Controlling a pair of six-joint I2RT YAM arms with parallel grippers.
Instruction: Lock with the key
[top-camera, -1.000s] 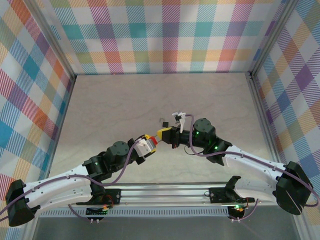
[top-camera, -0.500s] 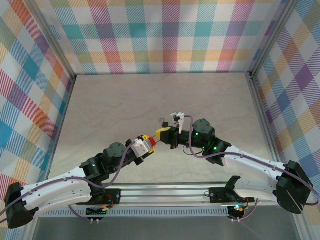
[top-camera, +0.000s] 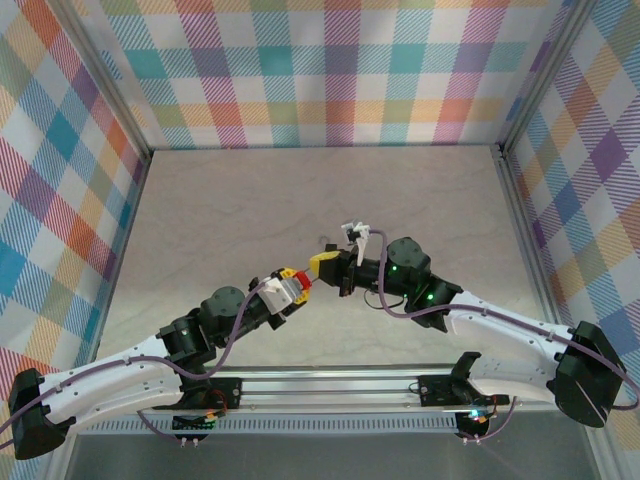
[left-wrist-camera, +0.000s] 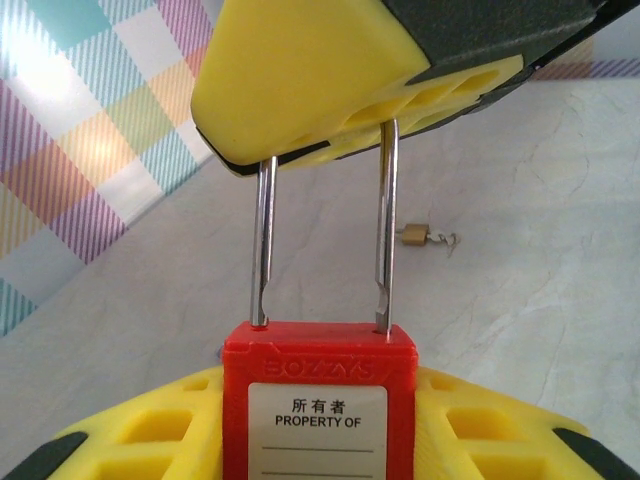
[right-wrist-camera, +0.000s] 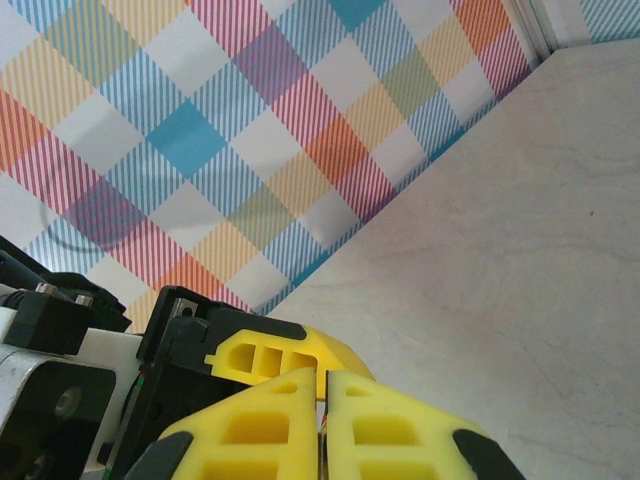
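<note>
A red padlock with a white "PROPERTY OF" label sits between the yellow fingers of my left gripper, which is shut on its body. Its steel shackle stands raised, with the notch on the right leg showing above the body. My right gripper is shut on the shackle's hidden top. In the top view the left gripper and right gripper meet at the padlock above the table's middle. A small brass padlock with a key in it lies on the table beyond them, free of both grippers.
The table is pale and marbled, with checked walls on three sides. In the top view the brass padlock lies just behind the right gripper. The aluminium rail with both arm bases runs along the near edge.
Both grippers and the padlock have risen slightly. Neither grip has changed.
</note>
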